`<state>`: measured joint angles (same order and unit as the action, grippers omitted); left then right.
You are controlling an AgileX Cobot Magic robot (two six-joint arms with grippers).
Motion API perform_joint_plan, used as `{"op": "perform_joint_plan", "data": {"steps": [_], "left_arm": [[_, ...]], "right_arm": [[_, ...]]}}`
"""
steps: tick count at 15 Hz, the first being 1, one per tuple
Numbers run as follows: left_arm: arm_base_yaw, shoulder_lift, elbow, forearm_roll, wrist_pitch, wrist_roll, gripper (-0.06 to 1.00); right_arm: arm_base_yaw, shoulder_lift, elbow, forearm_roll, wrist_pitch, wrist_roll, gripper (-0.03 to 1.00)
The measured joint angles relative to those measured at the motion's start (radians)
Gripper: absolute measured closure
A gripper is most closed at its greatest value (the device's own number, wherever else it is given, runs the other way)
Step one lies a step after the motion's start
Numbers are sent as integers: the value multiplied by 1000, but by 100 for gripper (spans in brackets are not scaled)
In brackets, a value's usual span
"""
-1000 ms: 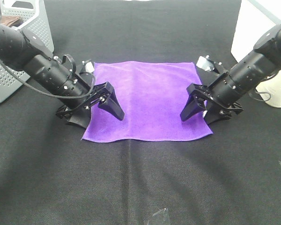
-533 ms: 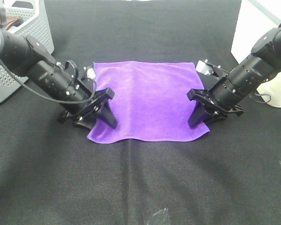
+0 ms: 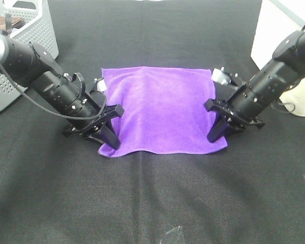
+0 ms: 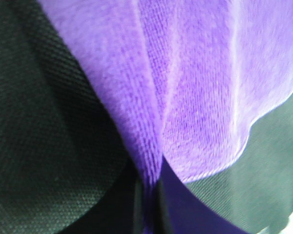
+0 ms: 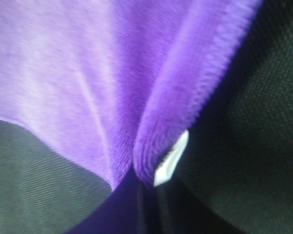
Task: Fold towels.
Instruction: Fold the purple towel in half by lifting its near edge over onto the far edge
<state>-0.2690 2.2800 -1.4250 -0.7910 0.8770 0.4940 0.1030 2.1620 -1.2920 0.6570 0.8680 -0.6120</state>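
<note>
**Towel [image 3: 160, 109] pinched at two corners**

The left gripper [image 3: 108, 140] is clamped on one corner of the purple towel, and the cloth bunches into a ridge between its jaws. The right gripper [image 3: 217, 133] is clamped on the opposite corner. A small white tag [image 5: 171, 158] sits just beside its jaws, too blurred to read. The towel spreads between the two grippers on the black table [image 3: 152, 203].

The left gripper [image 3: 108, 140] and right gripper [image 3: 217, 135], gaping a second ago, have clamped onto the towel [image 3: 160, 109] at its near corners. Those corners are now pinched and drawn inward.
</note>
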Motion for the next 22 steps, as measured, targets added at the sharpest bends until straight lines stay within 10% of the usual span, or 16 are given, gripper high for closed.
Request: {"op": "perform_joint_plan", "data": {"steps": [10,14,22], "left_arm": [[-3,-256,165,148,74,-8,94],[-7,-417,392,137,-43,-20,94],[-12,-367,263,140,-335,-27,94]], "right_arm": [[0,-236,85,-23,197,82,97],[11,-381,265,8,187,89,97],[12,-258,76,5,-21,89,97]]}}
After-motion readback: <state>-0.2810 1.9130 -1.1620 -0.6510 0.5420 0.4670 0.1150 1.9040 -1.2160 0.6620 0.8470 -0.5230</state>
